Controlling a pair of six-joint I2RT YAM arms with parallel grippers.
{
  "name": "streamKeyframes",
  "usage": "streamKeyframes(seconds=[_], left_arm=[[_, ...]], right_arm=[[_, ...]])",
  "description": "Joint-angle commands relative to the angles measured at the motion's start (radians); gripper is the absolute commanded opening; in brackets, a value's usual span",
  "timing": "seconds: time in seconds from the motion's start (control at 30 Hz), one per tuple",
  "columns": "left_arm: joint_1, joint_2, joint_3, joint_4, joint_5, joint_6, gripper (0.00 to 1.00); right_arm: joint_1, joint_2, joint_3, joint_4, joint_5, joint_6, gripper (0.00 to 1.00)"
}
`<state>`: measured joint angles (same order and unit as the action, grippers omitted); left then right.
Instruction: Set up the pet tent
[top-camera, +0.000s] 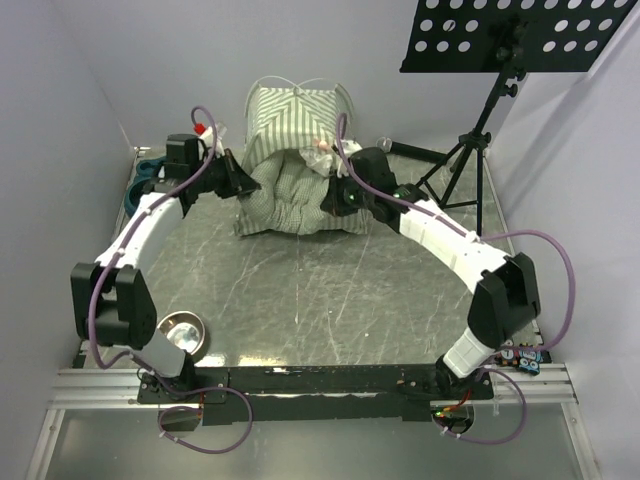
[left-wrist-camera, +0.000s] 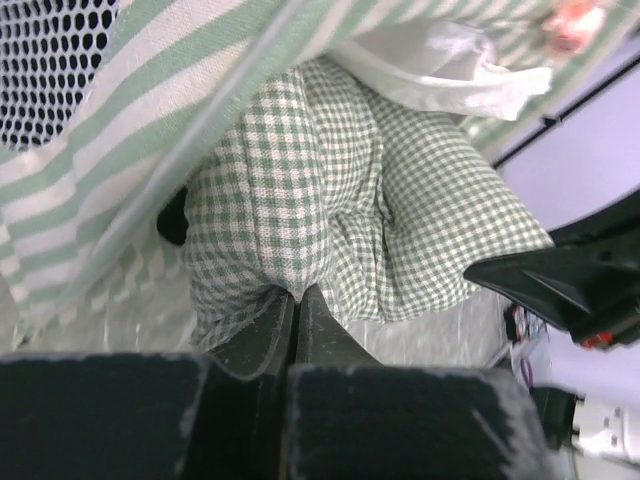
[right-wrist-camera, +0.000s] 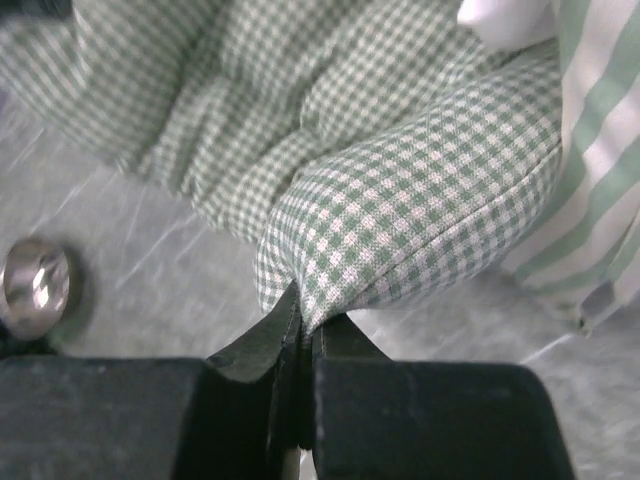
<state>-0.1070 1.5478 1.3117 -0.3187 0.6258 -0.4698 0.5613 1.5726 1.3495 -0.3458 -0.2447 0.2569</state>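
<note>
The pet tent (top-camera: 290, 115) stands upright at the back of the table, green-and-white striped with thin white poles arching over it. Its striped wall and white mesh show in the left wrist view (left-wrist-camera: 120, 130), its striped edge in the right wrist view (right-wrist-camera: 600, 150). The green-checked cushion (top-camera: 295, 195) lies half inside the tent's mouth, bulging out toward me. My left gripper (top-camera: 240, 183) is shut on the cushion's left edge (left-wrist-camera: 270, 200). My right gripper (top-camera: 335, 200) is shut on the cushion's right corner (right-wrist-camera: 400, 220).
A steel bowl (top-camera: 182, 333) sits near the left arm's base; it also shows in the right wrist view (right-wrist-camera: 35, 285). A black music stand (top-camera: 480, 120) rises at the back right. A teal object (top-camera: 145, 175) lies at the table's left edge.
</note>
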Motion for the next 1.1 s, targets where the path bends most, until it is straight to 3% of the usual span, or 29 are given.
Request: streamKeyframes(seconds=[0.0,0.23,0.67,0.93,1.07], left_arm=[[-0.06,0.07,0.037,0.128,-0.072,-0.09,0.01],[-0.149,0.13,0.047,0.214,-0.219,-0.072,0.01],[-0.232,0.265,0.063,0.472,-0.403,0.094,0.01],[-0.234,0.353,0.026,0.529,-0.497,0.125,0.01],[-0.227,0.409,0.087,0.507,-0.534,0.103,0.01]], right_arm=[[0.006,0.082,0.141,0.054,0.122,-0.062,0.0],[0.014,0.23,0.28,0.099,0.242,-0.224,0.0],[0.025,0.303,0.111,0.477,0.407,-0.513,0.0],[0.029,0.444,0.137,0.565,0.482,-0.573,0.0],[0.029,0.51,0.184,0.571,0.531,-0.559,0.0]])
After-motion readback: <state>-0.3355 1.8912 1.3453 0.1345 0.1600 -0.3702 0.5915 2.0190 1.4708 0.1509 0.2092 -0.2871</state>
